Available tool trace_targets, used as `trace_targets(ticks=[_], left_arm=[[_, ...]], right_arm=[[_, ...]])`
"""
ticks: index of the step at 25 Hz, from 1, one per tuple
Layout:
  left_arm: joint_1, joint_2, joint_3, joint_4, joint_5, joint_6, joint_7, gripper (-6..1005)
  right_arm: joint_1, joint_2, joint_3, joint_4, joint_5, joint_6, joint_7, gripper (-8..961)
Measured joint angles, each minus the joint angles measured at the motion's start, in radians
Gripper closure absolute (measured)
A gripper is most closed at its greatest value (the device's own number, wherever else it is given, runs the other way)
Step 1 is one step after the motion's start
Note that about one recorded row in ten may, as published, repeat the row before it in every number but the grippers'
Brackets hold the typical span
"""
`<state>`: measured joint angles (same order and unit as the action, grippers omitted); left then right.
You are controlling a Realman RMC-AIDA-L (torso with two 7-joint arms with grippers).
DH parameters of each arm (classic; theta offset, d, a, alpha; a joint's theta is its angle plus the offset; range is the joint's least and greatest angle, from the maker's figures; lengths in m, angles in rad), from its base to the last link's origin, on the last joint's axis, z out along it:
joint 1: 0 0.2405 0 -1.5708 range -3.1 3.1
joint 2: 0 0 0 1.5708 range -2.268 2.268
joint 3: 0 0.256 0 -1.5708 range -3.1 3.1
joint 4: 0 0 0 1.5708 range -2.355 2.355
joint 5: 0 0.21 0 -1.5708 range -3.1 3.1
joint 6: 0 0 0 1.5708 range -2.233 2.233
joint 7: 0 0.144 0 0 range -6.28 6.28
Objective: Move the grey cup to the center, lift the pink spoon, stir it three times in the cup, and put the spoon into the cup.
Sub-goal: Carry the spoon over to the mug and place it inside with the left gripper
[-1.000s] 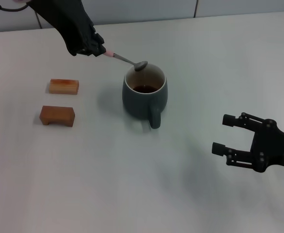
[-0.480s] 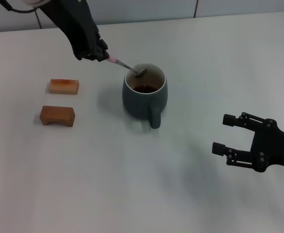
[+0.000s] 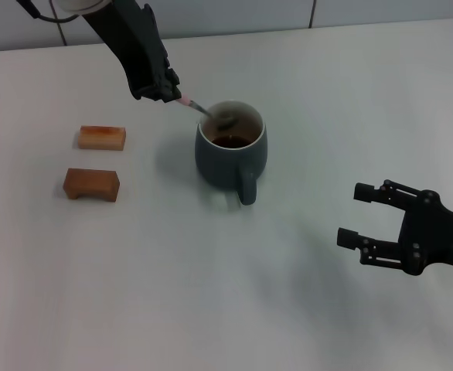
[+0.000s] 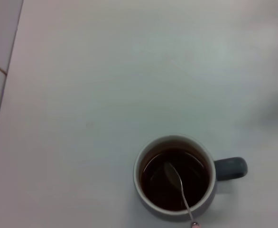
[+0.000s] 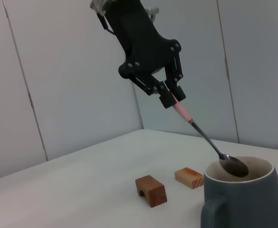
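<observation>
Our left gripper pinches the slim pink-handled metal spoon, its bowl inside the round blue-grey ceramic mug. Stirring and dropping remain. Our right gripper waits open, near right.

The grey cup is stood upright, dark liquid inside; the pink spoon is tilted, its bowl dipped within the rim.

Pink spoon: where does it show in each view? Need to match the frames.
Head view: pink spoon runs from the left end effector down over the grey cup's rim.
Left wrist view: spoon lies in the cup, bowl over the dark liquid.
Right wrist view: spoon slants from the left end effector into the cup.
Shared landmark: the cup.
</observation>
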<state>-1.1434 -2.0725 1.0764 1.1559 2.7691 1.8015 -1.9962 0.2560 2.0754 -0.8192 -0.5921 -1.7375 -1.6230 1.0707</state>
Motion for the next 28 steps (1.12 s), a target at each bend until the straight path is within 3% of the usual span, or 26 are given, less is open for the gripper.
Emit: trace_targets(ticks=[18, 28], left_arm=[[-0.068, -0.005, 0.039, -0.151, 0.028, -0.097, 0.009, 866], [-0.039, -0.006, 0.121, -0.129, -0.026, -0.065, -0.022, 866]], right_arm=[[0.009, 0.000, 0.000, 0.001, -0.001, 0.000, 0.000, 126], [0.017, 0.000, -0.001, 0.002, -0.001, 0.001, 0.000, 126]])
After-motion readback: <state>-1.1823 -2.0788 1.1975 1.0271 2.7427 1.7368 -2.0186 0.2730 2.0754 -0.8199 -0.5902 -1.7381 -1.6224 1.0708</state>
